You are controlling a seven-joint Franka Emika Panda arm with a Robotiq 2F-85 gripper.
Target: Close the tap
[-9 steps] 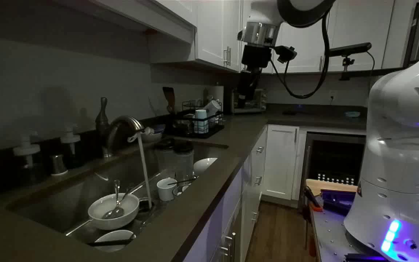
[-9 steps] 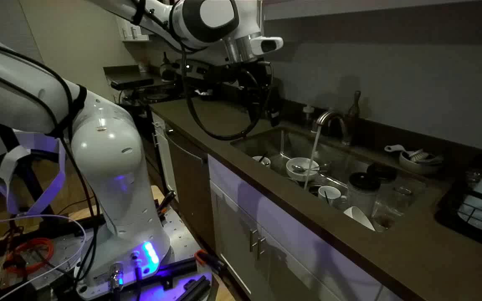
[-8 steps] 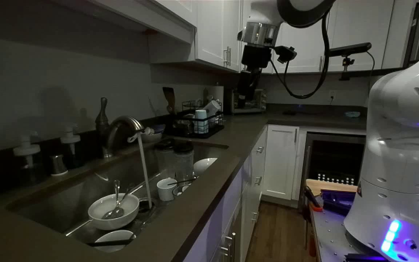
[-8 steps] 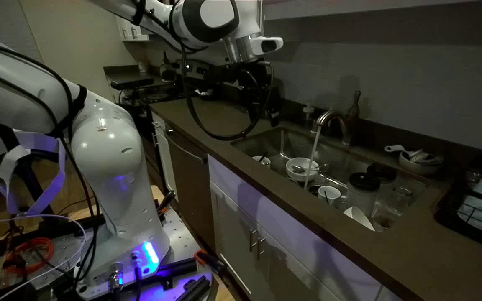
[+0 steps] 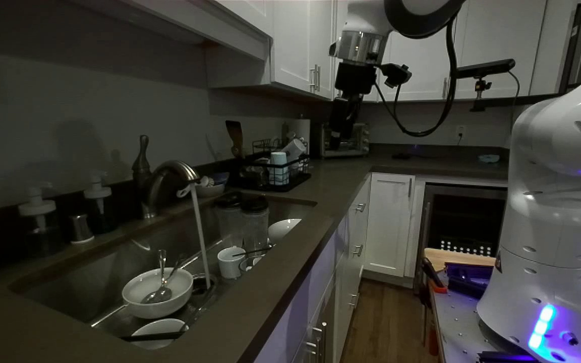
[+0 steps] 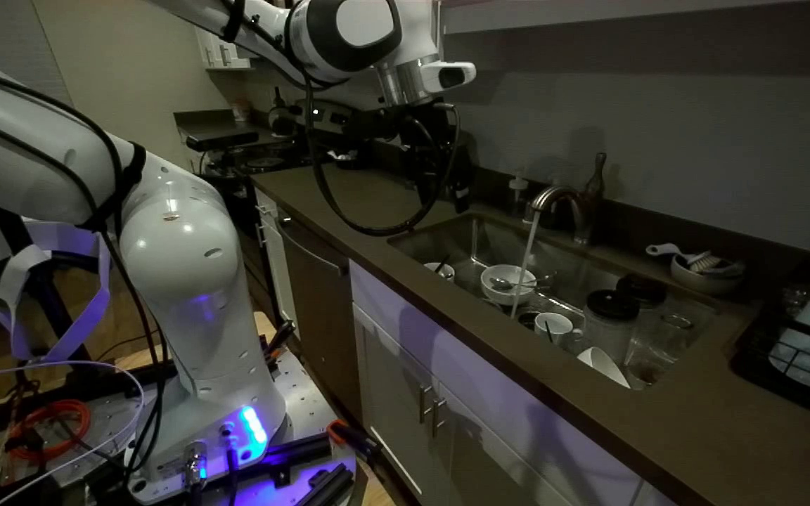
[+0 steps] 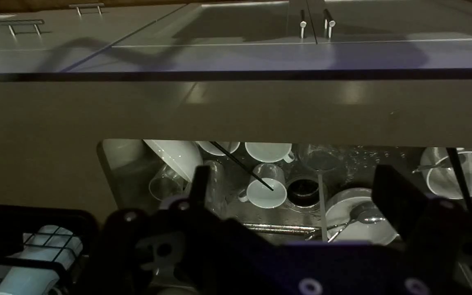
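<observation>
White jointed robot arm: no shift I can make out since the earlier frames, in both exterior views; the task gains nothing.
Dark silvery gooseneck tap: unmoved, standing at the edge of the grey metal sink farthest from the arm's base.
Pale thin water stream: still falling, so I judge the tap open.
Black two-jawed gripper: jaws spread, pinching nothing; I have it raised, apart from the tap.
Slender upright metal lever: presumably my next target.

The arm holds its hand downward, fingers wide apart.
</observation>
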